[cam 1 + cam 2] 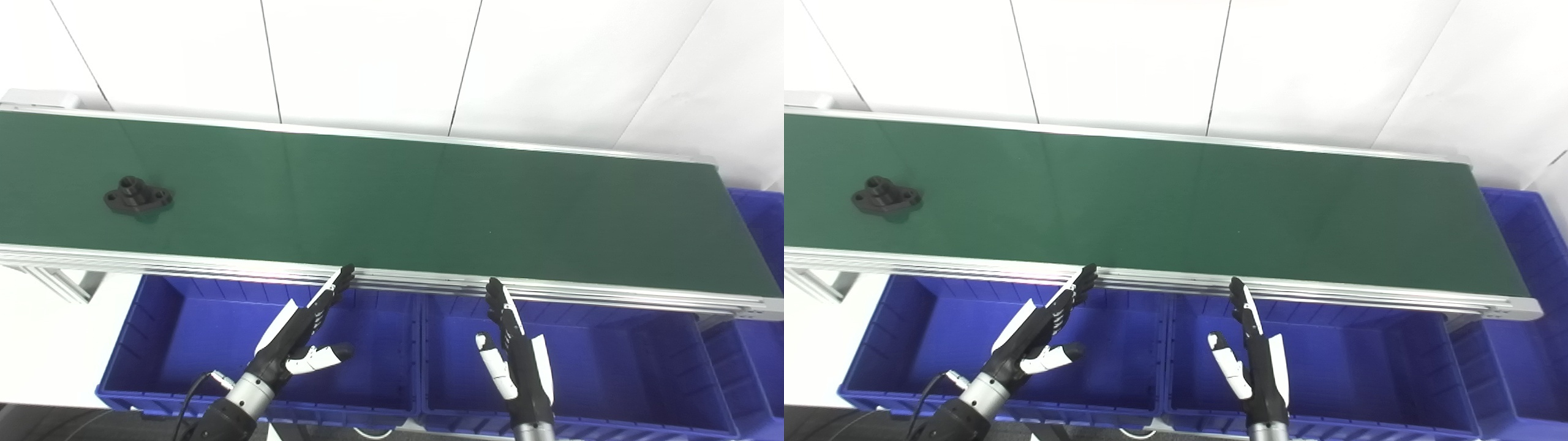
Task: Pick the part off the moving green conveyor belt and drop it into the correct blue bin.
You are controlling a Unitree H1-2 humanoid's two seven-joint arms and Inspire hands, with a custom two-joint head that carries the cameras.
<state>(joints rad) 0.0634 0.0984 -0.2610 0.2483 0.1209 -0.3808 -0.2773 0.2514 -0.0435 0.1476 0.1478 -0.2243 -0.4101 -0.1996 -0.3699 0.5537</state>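
A black part with a flat flange and holes (137,197) lies on the green conveyor belt (392,202) at its far left; it also shows in the right eye view (885,197). My left hand (301,331) is open and empty, fingers straight, held above the left blue bin (153,343) just short of the belt's near rail. My right hand (517,355) is open and empty, fingers straight, above the middle blue bin (612,367). Both hands are far to the right of the part.
The belt's aluminium rail (429,283) runs in front of my fingertips. A third blue bin (762,257) stands at the belt's right end. White wall panels stand behind the belt. A metal frame leg (61,283) is at lower left.
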